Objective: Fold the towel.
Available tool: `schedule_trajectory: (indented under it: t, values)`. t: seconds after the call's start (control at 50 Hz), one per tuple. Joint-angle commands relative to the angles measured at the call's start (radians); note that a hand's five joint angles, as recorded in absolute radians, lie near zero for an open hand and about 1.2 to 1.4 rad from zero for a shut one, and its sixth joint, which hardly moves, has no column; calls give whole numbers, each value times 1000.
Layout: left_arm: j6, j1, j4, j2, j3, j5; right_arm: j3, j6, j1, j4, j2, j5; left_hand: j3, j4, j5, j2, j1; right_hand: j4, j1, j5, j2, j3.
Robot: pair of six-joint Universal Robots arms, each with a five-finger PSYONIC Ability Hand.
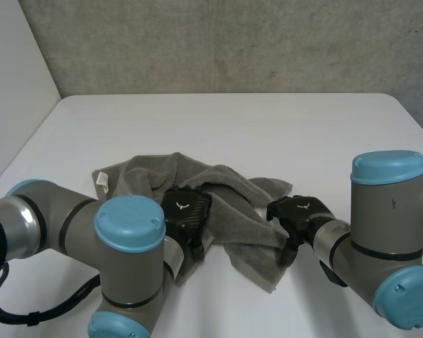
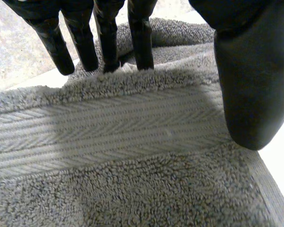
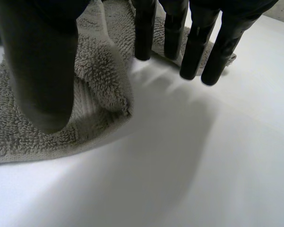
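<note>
one crumpled grey towel lies bunched on the white table. the left hand is palm down over the towel's middle, its fingers straight and spread above a woven band, with the thumb held wide and nothing gripped. the right hand is at the towel's right edge, its fingers straight over bare table just beside the cloth, the thumb apart above the edge, holding nothing. a white tag sits at the towel's far left corner.
</note>
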Motion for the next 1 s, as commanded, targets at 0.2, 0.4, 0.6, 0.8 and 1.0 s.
schedule_trajectory:
  t: [0.2,0.4,0.6,0.8,1.0]
  values:
    - [9,12,-1,15,15,-62,3,59,6,-6,1,-24,695,694,700,691,690,969,977,957,983,974]
    - [9,150,-12,196,-29,-73,-60,54,-15,11,-130,-89,988,988,993,984,983,969,977,957,983,974]
    - [11,294,-26,305,-35,24,-205,-42,-114,90,-248,-101,971,970,976,967,966,969,977,957,983,974]
    - [8,403,-93,385,11,211,-328,-221,-118,199,-256,-122,962,961,967,958,957,969,977,957,983,974]
    - [9,437,-34,198,409,317,-1006,-475,40,196,125,83,983,982,987,978,977,969,977,957,983,974]
